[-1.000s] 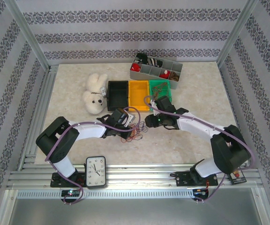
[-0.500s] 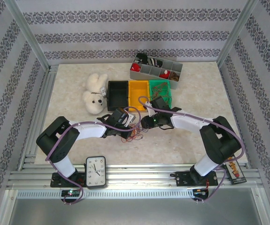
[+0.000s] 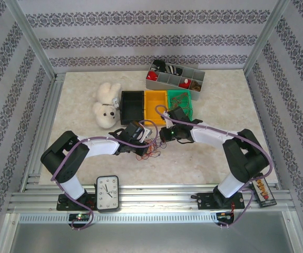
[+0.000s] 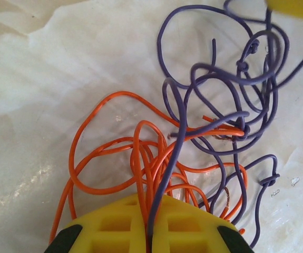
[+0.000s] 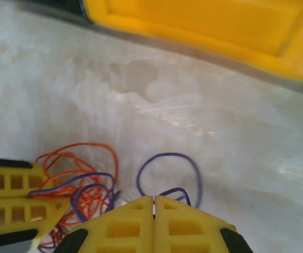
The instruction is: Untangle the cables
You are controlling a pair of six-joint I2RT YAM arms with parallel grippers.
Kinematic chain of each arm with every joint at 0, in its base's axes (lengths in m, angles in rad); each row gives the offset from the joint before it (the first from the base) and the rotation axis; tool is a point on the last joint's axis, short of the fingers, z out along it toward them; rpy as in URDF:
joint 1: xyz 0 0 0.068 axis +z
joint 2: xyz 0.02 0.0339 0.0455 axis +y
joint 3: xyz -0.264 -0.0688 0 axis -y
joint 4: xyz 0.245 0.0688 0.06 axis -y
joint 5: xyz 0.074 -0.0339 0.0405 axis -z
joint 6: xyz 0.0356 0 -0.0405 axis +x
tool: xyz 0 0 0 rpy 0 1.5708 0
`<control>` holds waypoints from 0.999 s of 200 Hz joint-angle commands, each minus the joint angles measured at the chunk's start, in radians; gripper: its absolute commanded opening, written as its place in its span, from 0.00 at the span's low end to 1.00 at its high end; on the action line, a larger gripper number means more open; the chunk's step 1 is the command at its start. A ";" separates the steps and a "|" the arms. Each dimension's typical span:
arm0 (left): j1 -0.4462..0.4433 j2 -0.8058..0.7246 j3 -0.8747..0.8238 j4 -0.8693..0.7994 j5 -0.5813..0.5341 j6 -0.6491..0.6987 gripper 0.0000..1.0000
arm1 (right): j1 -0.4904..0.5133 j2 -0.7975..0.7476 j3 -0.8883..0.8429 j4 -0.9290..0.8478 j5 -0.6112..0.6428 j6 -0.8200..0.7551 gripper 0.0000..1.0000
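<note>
Starting at the left of the table (image 3: 220, 116): white plush toy (image 3: 105, 105), and a clock (image 3: 107, 193) at the near edge. Then black bin (image 3: 132, 104), first of three touching in a row. Just in front of it, left gripper (image 4: 150, 211), jaws clamped on the cables (image 4: 182, 126): orange and purple strands running in between the yellow fingers (image 4: 114, 224), the rest fanned out in loose curls on the table. Tangle lying between the two grippers, near the bins. Next, yellow bin (image 3: 156, 103), floor plain yellow. Before it, right gripper (image 5: 153, 203), jaws pressed together, tips down at a purple loop; cannot tell whether any strand is nipped. Farther right, green bin (image 3: 181, 101) with a few thin dark strands in it. Behind that, apart from the row, grey tray (image 3: 175, 79) split into compartments, holding red, black-and-white and brown bits, too small to name.
</note>
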 commanded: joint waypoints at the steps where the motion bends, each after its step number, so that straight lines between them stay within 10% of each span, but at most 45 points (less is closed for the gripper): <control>1: 0.005 0.004 -0.016 -0.010 -0.005 -0.015 0.00 | -0.059 -0.099 -0.044 -0.006 0.153 0.051 0.00; 141: 0.031 -0.038 -0.076 -0.035 -0.229 -0.095 0.00 | -0.659 -0.552 -0.242 -0.157 0.386 0.264 0.00; 200: 0.033 -0.036 -0.063 0.040 -0.058 -0.062 0.01 | -0.573 -0.570 -0.172 -0.111 0.225 0.175 0.01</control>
